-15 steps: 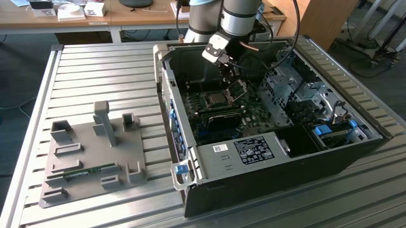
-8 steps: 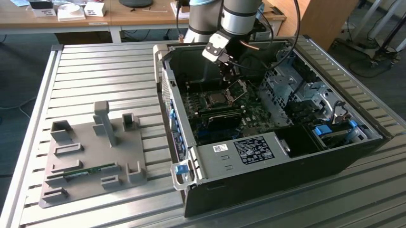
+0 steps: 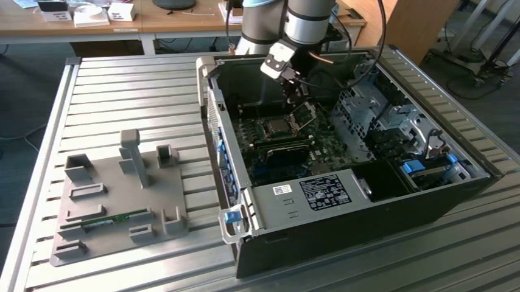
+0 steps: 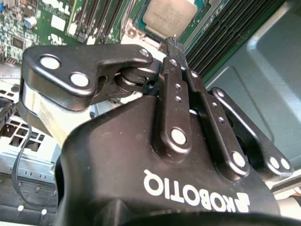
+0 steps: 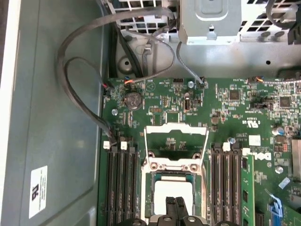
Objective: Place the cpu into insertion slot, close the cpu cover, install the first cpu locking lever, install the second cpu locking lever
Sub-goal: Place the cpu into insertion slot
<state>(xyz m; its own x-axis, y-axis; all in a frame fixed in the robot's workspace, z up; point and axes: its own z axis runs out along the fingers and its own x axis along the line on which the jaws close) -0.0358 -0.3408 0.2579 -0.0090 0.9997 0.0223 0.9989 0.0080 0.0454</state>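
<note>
The cpu [image 5: 173, 189] lies flat in the insertion slot [image 5: 149, 181] on the green board, its silver top [image 4: 168, 15] showing in both wrist views. The cpu cover [image 5: 176, 128] stands swung open, hinged at the slot's edge; in the exterior view the cpu cover [image 3: 304, 113] tilts up beside the cpu [image 3: 274, 127]. My gripper [image 5: 176, 203] hangs just over the cpu with its black fingers [image 4: 175, 70] pressed together and nothing between them. In the exterior view the gripper [image 3: 293, 97] reaches down into the open computer case.
Black memory slots [image 5: 121, 186] flank the socket on both sides. Grey cables [image 5: 77, 89] loop over the case wall near the board. A metal drive cage [image 3: 374, 115] fills the case on the exterior view's right. A grey fixture block [image 3: 122, 201] stands on the slatted table.
</note>
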